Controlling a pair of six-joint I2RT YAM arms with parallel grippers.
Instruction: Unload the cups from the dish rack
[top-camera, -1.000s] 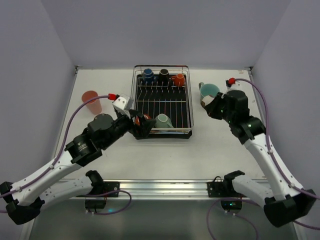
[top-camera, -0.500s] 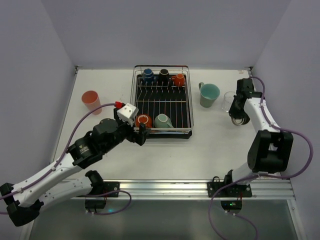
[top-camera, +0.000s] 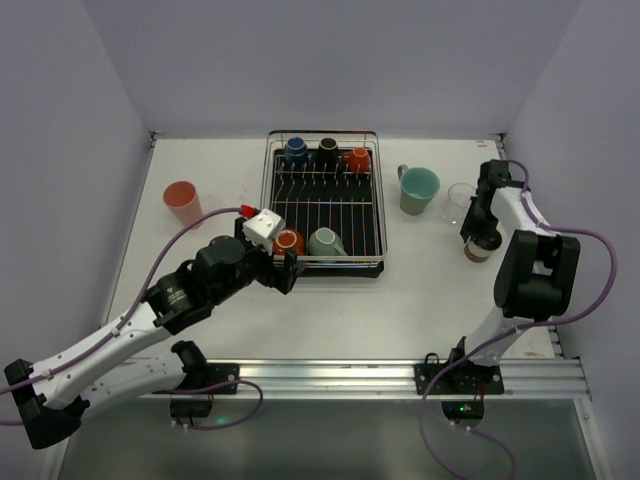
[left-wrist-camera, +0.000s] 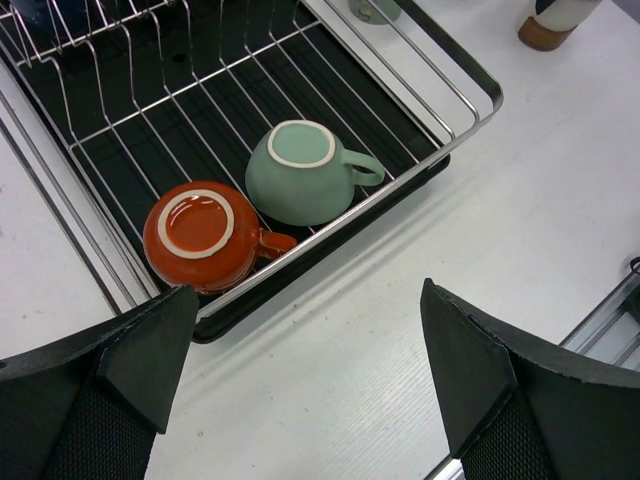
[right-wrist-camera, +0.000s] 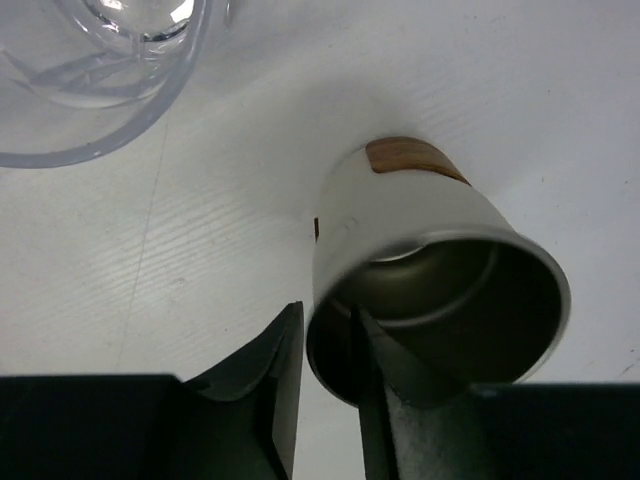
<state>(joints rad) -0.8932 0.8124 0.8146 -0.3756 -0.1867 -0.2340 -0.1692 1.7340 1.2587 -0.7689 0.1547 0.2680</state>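
The brown cup (right-wrist-camera: 410, 215) stands upright on the worktop (right-wrist-camera: 200, 260) at the far right, near the clear cup (right-wrist-camera: 80, 90). The right jaws have parted slightly about its wall at the rim, one inside and one outside. This looks like the set-down. I would part the jaws only a little more, then rise straight up so the inner one does not catch the rim and tip the cup toward the glass. The left jaws hang spread wide over the near left corner of the rack (left-wrist-camera: 170, 110), holding nothing. To take the red cup (left-wrist-camera: 200, 235) below, they should close across its body, clear of its handle at the near rail and of the teal cup (left-wrist-camera: 297, 175) just beside it. Both sit mouth-down, pale foot rings up. The brown cup is off-white with a brown band at the foot and a dull grey inside.
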